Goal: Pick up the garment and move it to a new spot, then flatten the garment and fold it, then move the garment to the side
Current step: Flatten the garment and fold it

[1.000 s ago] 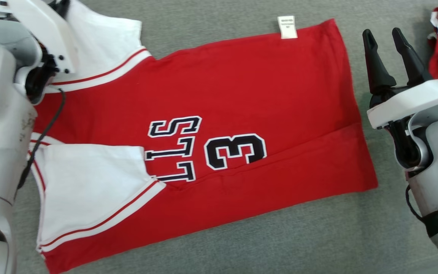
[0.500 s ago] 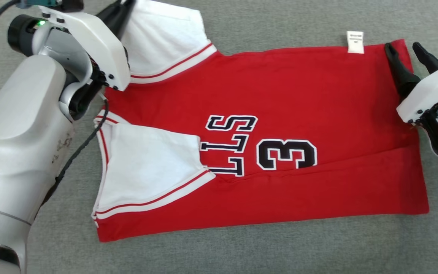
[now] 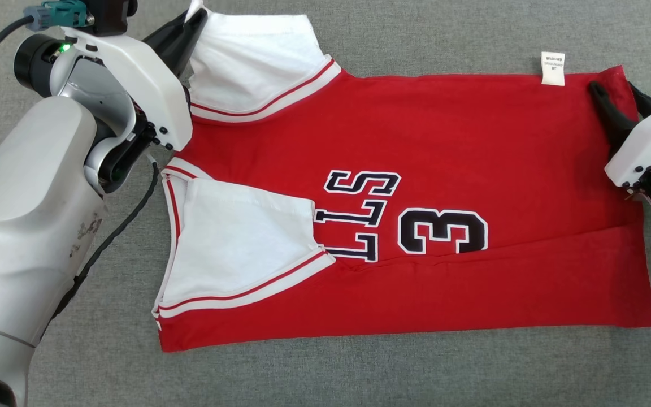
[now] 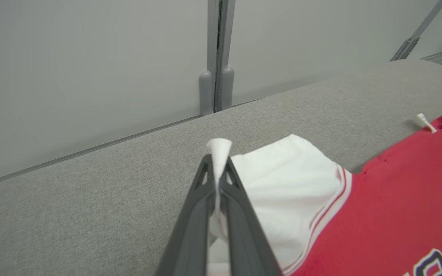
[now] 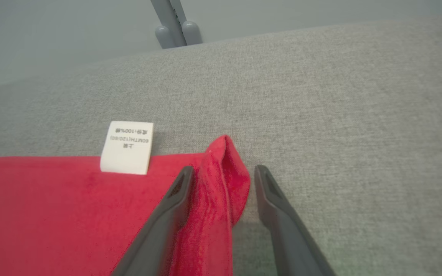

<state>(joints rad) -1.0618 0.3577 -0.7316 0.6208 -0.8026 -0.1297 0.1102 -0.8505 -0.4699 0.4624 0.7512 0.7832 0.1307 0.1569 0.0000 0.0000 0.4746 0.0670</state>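
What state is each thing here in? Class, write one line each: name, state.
garment: spread flat, print up, near side folded over
far sleeve: edge pinched and lifted
near sleeve: folded flat onto the front
label: lying flat beyond the edge
left gripper: fingers shut on far sleeve
right gripper: fingers open astride the raised corner

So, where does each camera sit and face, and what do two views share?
Head view: from the head, down at the red jersey on grey cloth; both arms show.
Left wrist view: along the left fingers, shut on the white sleeve, toward a wall.
Right wrist view: along the right fingers, open around the jersey's corner.
Head and right wrist views share the white label.
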